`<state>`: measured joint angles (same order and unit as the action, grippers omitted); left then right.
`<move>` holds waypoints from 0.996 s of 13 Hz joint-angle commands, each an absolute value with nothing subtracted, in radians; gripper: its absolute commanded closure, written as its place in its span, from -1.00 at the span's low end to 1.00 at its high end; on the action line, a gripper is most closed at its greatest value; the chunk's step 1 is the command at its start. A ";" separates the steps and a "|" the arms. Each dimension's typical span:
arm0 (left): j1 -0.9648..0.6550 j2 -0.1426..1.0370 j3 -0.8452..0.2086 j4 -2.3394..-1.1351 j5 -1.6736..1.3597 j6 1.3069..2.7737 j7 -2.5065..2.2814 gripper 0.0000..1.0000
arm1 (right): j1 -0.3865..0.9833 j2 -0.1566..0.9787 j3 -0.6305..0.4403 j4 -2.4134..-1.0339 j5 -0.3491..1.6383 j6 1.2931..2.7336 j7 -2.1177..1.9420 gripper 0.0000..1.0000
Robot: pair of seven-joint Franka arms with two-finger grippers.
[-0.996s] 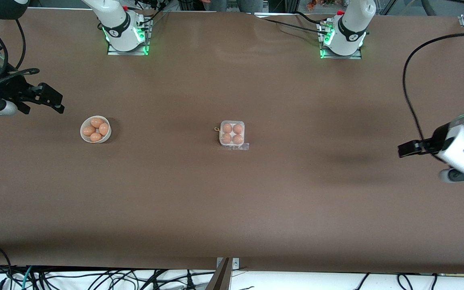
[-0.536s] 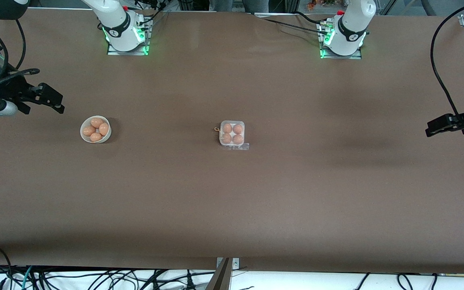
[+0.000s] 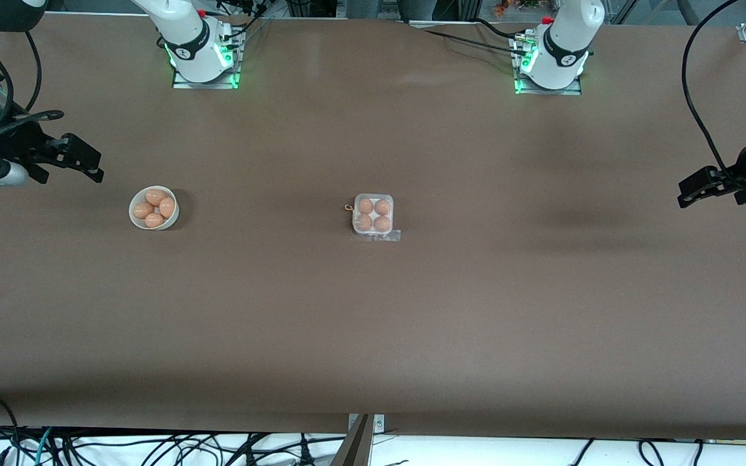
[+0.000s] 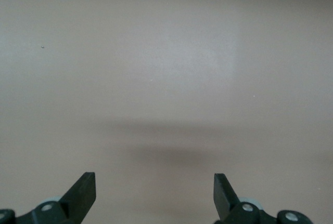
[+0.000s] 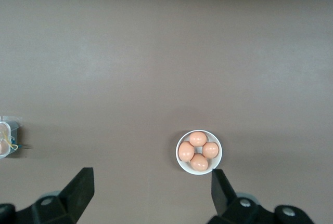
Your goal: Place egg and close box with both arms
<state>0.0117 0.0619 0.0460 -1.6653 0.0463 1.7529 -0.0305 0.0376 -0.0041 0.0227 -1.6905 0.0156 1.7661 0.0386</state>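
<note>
The clear box [image 3: 373,215] sits mid-table with several brown eggs [image 3: 364,206] filling its cells; a clear flap lies on the table at its edge nearer the camera. Several more eggs [image 3: 156,196] lie in a white bowl [image 3: 131,209] toward the right arm's end. My right gripper [image 3: 83,160] hangs open and empty beside the bowl, at that end of the table. Its wrist view shows the bowl [image 5: 177,154] by the open right gripper [image 5: 151,188], with the box [image 5: 6,130] at the frame's edge. My left gripper [image 3: 693,189], open and empty, hangs over the left arm's end; the left gripper [image 4: 154,192] sees only bare table.
Both arm bases [image 3: 199,55] [image 3: 551,61] stand along the table edge farthest from the camera. Black cables [image 3: 697,97] loop over the left arm's end. More cables [image 3: 153,446] hang below the table edge nearest the camera. Brown tabletop [image 3: 373,336] surrounds the box.
The left arm has drawn back from over the table toward its own end, its gripper staying open. The right arm, the box and the bowl have not moved.
</note>
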 commanded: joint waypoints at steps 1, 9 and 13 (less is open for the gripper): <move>0.041 -0.017 0.008 -1.749 0.061 1.782 -0.014 -1.00 | 0.025 -0.011 0.035 -1.697 0.003 1.769 0.051 -1.00; 0.031 -0.072 0.006 -1.784 0.000 1.695 -0.021 -1.00 | 0.025 -0.009 0.035 -1.697 0.003 1.769 0.051 -1.00; 0.026 -0.069 -0.008 -1.779 0.000 1.637 -0.014 -1.00 | 0.023 -0.008 0.034 -1.697 0.000 1.775 0.051 -1.00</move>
<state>0.0229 -0.0456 0.0067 -1.7589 0.0196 1.6566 -0.0307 0.0371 -0.0037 0.0226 -1.6905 0.0150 1.7661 0.0390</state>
